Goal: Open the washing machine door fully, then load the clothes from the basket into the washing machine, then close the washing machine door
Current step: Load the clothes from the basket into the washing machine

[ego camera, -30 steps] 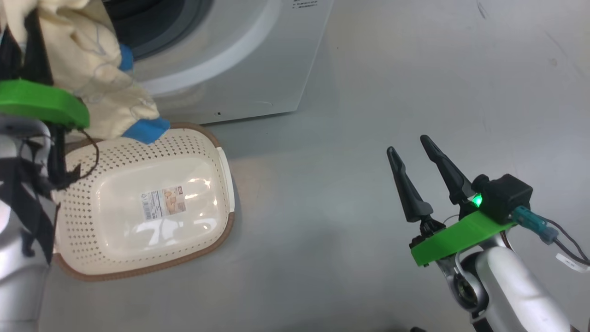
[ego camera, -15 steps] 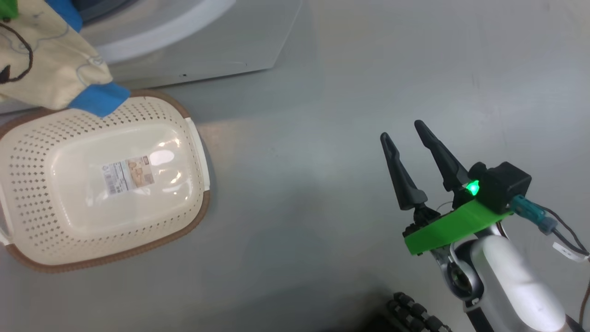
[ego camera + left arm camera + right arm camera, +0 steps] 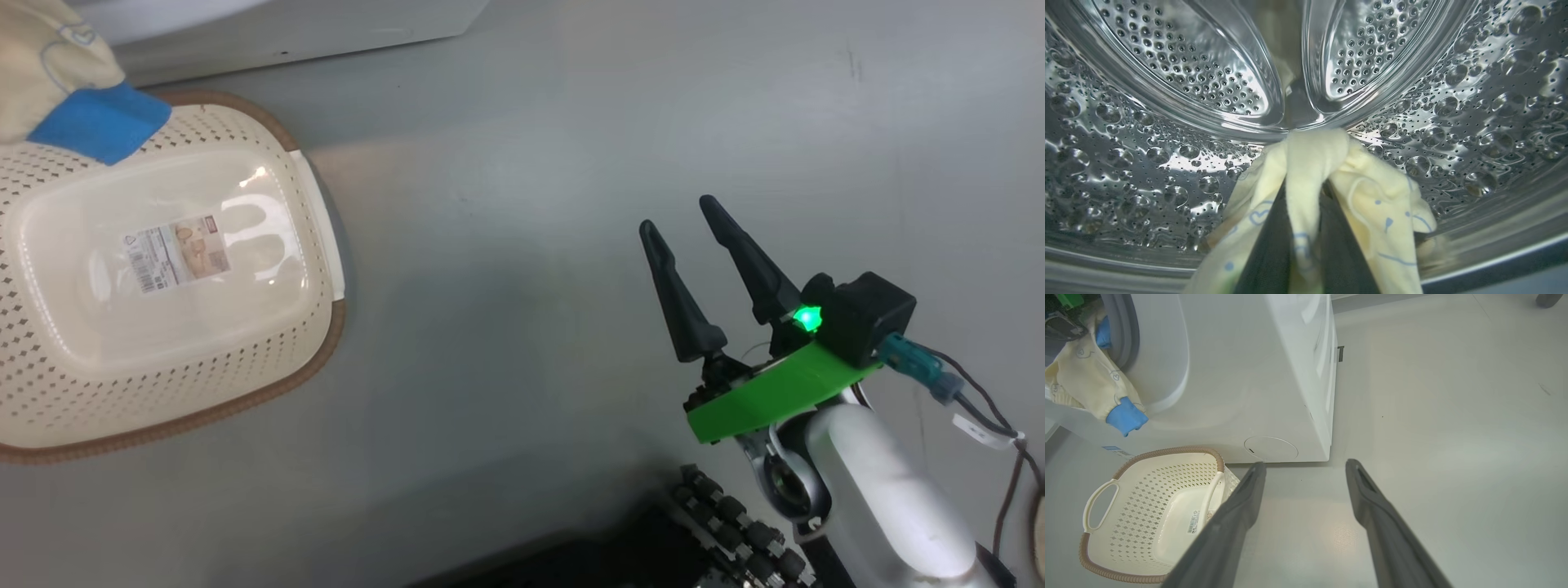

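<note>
Clothes point(image 3: 1310, 171) pinched in closed left fingers point(image 3: 1267, 261) inside drum point(image 3: 1126, 143); blue cuff point(image 3: 1126, 418) hangs outside washing machine point(image 3: 1249, 375) mouth, above basket point(image 3: 1151, 486); right fingers point(image 3: 682, 302) spread wide, empty, over floor point(image 3: 531, 163).

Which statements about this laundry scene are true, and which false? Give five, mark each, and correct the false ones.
1. The basket holds no garments; its label sticker shows on its bare floor. True.
2. The right pincer grips a blue cloth. False: the right pincer is open and holds nothing, above the floor.
3. The left pincer is shut on the pale yellow clothes inside the steel drum. True.
4. The basket sits on top of the washing machine. False: it stands on the floor before the washing machine.
5. A blue piece of the clothes hangs outside the machine's opening. True.
</note>
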Controlling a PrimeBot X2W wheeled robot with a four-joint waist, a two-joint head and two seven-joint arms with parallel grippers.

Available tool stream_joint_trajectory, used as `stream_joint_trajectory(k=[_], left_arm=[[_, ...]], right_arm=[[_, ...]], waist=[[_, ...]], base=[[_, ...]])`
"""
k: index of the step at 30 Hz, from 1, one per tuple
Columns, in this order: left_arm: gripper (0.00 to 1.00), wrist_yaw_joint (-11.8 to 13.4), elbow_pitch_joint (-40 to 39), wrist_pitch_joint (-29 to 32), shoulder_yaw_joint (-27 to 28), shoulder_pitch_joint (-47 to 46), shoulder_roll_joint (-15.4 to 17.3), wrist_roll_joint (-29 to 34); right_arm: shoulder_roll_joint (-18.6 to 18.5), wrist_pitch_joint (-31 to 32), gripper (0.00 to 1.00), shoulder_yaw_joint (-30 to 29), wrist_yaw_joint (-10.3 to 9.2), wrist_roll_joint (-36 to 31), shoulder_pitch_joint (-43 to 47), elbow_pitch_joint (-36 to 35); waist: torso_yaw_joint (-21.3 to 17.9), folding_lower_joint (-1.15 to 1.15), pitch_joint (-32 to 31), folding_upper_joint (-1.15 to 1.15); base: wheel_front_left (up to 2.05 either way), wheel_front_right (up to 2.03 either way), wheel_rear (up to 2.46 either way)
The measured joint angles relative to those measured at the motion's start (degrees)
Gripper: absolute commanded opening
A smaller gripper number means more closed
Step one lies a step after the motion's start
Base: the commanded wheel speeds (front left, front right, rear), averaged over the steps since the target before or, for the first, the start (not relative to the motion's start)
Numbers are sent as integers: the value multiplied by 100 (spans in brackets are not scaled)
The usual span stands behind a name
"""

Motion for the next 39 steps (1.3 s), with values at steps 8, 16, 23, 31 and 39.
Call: stream_joint_trajectory(k=[8, 16, 23, 31, 39], left_arm=[[0, -3, 292, -815, -314, -513, -23, 293], [0, 15, -233, -1266, -498, -889, 10, 588], [0, 102, -832, -1299, -281, -813, 102, 633], [100, 101, 232, -1307, -156, -580, 7, 366], [100, 98, 383, -1307, -55, -426, -190, 209]], right_arm=[[69, 0, 100, 133, 0, 34, 0, 5], [98, 0, 100, 211, 0, 53, 0, 34], [108, 0, 100, 261, 0, 93, -26, 82], [113, 0, 100, 237, 0, 93, -47, 134], [87, 0, 100, 122, 0, 91, -73, 144]], waist=[[-89, -1, 160, 0], [-156, 0, 219, 0], [-203, -1, 226, 0], [-102, -1, 90, 0], [105, -1, -137, 0]], base=[[0, 0, 0], [0, 0, 0], [0, 0, 0], [0, 0, 0], [0, 0, 0]])
